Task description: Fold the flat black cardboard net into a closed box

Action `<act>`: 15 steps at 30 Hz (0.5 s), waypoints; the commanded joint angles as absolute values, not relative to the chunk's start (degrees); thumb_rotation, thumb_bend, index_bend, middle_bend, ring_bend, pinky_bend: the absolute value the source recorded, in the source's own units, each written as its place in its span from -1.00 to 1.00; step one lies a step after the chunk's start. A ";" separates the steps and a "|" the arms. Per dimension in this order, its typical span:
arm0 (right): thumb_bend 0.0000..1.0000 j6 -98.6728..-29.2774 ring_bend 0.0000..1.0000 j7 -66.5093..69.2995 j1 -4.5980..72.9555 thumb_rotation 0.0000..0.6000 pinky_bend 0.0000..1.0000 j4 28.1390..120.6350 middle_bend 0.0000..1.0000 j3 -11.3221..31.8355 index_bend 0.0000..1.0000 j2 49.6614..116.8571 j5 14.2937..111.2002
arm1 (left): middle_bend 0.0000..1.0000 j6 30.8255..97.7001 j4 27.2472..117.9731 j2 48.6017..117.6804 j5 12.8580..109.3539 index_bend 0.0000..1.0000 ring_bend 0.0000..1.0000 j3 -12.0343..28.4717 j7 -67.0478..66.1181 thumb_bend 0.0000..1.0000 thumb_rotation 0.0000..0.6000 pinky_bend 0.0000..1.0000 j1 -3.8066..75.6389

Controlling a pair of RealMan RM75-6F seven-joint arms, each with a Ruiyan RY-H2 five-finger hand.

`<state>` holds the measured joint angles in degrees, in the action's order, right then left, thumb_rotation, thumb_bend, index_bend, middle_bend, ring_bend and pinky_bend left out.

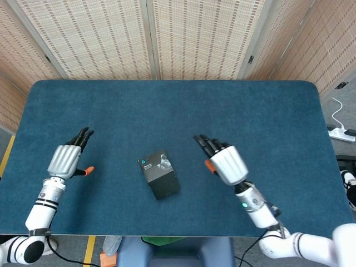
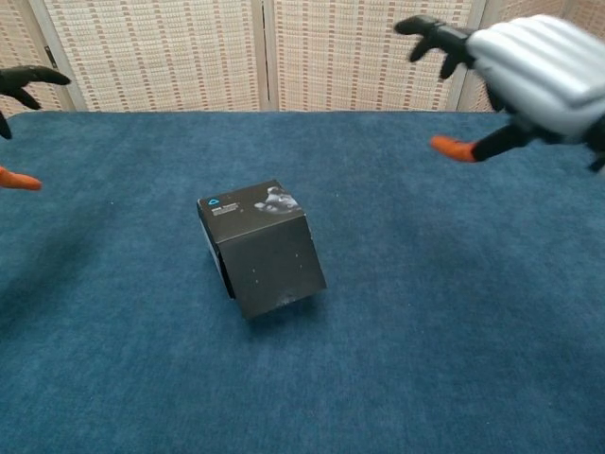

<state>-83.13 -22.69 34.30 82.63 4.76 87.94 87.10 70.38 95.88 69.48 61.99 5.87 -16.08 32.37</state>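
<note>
My left hand (image 1: 65,160) hovers over the left part of the blue tabletop (image 1: 250,117), palm down, its dark fingers (image 1: 82,135) spread wide and pointing away from me, holding nothing. Its orange-tipped thumb (image 1: 88,170) sticks out toward the middle of the tabletop. In the chest view I catch only some dark fingers and the orange thumb tip of this hand at the left edge of the picture.

To the right of those fingers, well apart from them, the black box (image 1: 158,174) sits on the tabletop with all its flaps closed. It is turned at an angle to the tabletop's edges, and its top face carries a small blue mark and a pale printed patch near the far corner. In the chest view the box (image 2: 262,248) seems to lean a little, its top face tipped toward the far left, though I cannot tell whether it lies flat on the cloth.

Further right, my right hand (image 1: 226,161) is raised above the tabletop, clear of the box. Its dark fingers (image 1: 204,143) are fanned wide and empty, reaching up and to the left, and its orange-tipped thumb (image 1: 209,165) points back toward the box. The chest view shows this hand (image 2: 529,68) high at the upper right, fingers apart.
</note>
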 commanded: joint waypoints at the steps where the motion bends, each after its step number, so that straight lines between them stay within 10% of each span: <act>1: -0.43 -85.46 -0.76 -19.63 26.67 1.00 -0.32 89.81 -0.59 3.08 -1.00 78.21 81.53 | -0.92 75.87 94.85 69.02 64.08 -0.97 -0.72 5.01 -16.67 -0.58 1.00 -0.41 28.36; 15: -0.43 -93.41 -0.90 -1.46 10.55 1.00 -0.56 89.55 -0.68 -2.22 -1.00 67.37 81.50 | -0.89 90.45 97.69 68.15 71.69 -0.92 -0.76 -0.25 -15.87 -0.58 1.00 -0.53 14.68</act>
